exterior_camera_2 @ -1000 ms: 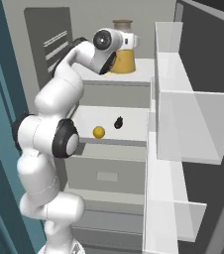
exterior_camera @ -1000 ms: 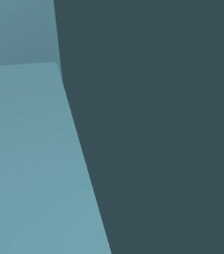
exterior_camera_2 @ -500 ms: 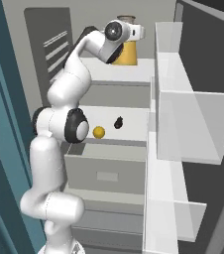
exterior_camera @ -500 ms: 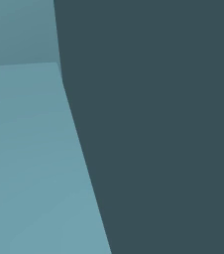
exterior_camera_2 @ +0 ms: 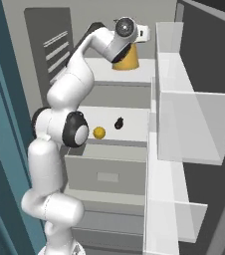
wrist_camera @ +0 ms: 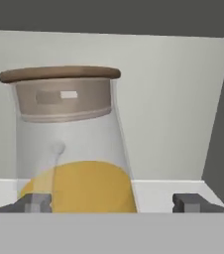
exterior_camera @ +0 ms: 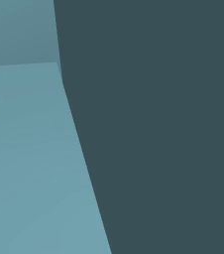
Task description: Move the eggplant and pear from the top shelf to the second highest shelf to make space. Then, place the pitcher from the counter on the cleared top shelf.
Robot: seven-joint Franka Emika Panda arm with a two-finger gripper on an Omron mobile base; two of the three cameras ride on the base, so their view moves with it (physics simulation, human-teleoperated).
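The pitcher (wrist_camera: 72, 149), clear with a brown lid and orange liquid in its lower part, stands upright on the white top shelf (exterior_camera_2: 104, 77). My gripper (wrist_camera: 112, 203) is open just in front of it, fingertips wide apart and off its wall. From the right base view the pitcher (exterior_camera_2: 124, 59) sits under my raised hand. One board down, on the second highest shelf (exterior_camera_2: 134, 117), lie the yellow pear (exterior_camera_2: 99, 132) and the dark eggplant (exterior_camera_2: 118, 123), a little apart. The counter is out of view.
A grey drawer (exterior_camera_2: 107, 174) sits under the second shelf. Clear door bins (exterior_camera_2: 184, 124) stand on the right on the open door. A teal panel (exterior_camera: 34, 158) and a dark panel (exterior_camera: 158, 124) block the left base view.
The jaws went from shut on the pitcher to wide open, releasing it on the top shelf. The hand has risen and drawn back slightly from it.
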